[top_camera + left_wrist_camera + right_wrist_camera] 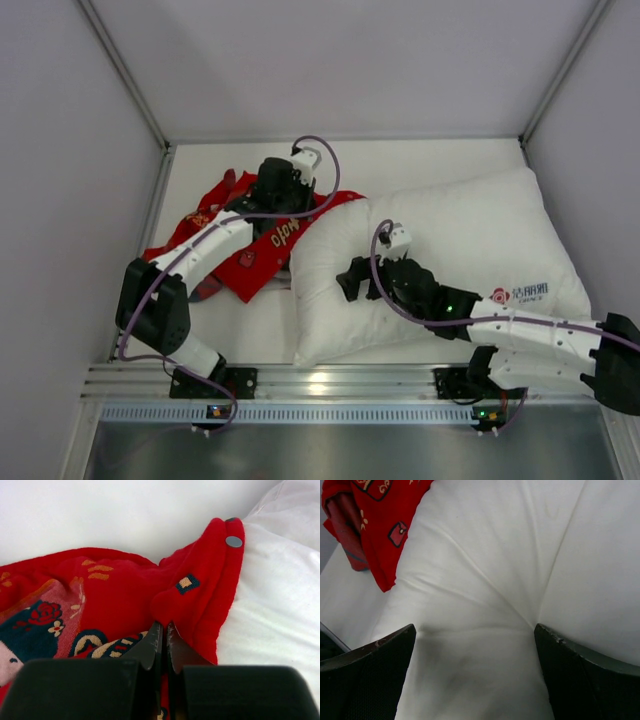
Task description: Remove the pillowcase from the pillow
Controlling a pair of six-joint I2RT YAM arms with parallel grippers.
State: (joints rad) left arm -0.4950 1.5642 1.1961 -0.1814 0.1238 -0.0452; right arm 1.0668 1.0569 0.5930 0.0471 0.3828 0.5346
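Observation:
The red printed pillowcase [240,240] lies crumpled at the left of the table, with one edge still lapping the far left corner of the white pillow [450,250]. My left gripper [275,190] sits on the pillowcase and is shut on a fold of the red fabric [115,590], as the left wrist view [162,630] shows. The pillow [280,610] lies just right of that fold. My right gripper [355,278] is open wide and presses down on the pillow's left part [485,580], its fingers [370,675] dented into the white cloth. A corner of the pillowcase [385,525] shows at the upper left there.
Grey walls enclose the table on the left, back and right. A metal rail [330,385] runs along the near edge by the arm bases. The pillow fills the right half, its red-and-grey logo [520,294] near my right arm. A grey snap button [233,541] sits on the pillowcase hem.

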